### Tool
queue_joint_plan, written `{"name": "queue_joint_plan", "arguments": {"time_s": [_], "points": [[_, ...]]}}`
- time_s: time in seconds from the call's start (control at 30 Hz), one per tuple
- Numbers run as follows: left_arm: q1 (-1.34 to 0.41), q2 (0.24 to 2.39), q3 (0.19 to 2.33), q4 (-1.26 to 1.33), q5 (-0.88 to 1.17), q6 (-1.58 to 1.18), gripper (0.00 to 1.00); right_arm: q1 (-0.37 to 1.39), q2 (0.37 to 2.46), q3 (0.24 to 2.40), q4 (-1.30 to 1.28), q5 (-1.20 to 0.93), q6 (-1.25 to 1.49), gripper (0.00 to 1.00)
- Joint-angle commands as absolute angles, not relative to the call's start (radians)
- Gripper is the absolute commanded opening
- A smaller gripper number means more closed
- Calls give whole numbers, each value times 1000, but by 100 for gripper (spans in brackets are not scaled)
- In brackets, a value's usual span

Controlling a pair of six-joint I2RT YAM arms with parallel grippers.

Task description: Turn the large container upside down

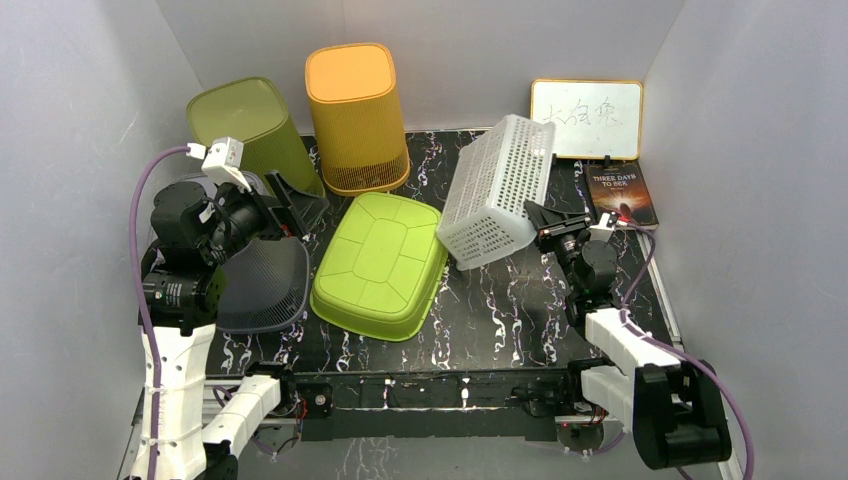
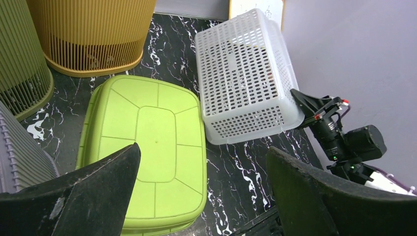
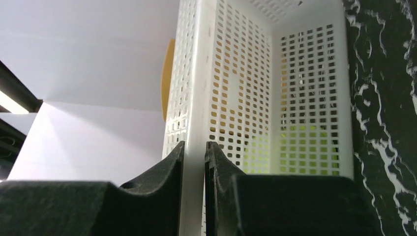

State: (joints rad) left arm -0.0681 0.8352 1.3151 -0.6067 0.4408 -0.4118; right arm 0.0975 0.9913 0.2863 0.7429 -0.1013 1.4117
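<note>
The large container is a white perforated basket (image 1: 497,190), tipped on its side and lifted, with only its lower edge near the black marble table (image 1: 500,310). My right gripper (image 1: 541,216) is shut on the basket's rim at its right side. In the right wrist view the two fingers pinch the white rim wall (image 3: 194,98), and the right gripper (image 3: 194,145) looks into the basket's open inside. In the left wrist view the basket (image 2: 243,73) leans, bottom side facing the camera. My left gripper (image 1: 293,203) hangs open at the left, empty, above the table (image 2: 202,147).
A lime green basin (image 1: 380,262) lies upside down beside the basket. An orange bin (image 1: 355,115) and an olive bin (image 1: 250,130) stand at the back. A grey basket (image 1: 262,285) lies at the left. A whiteboard (image 1: 587,118) and a book (image 1: 622,195) sit back right.
</note>
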Motion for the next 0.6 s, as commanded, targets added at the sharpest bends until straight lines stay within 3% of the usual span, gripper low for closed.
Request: {"name": "queue_joint_plan", "arguments": {"time_s": [0.0,0.3,0.57], "points": [[-67,841,1357,-600,466,-408,98,90,1028,272,871,-322,1503,0],[-66,847,1326,-557,485,-430,98,90,658,334,131,-44,1229,0],[-66,846,1308,-558,491,-432,98,89,618,271,-84,-68,1166,1]]}}
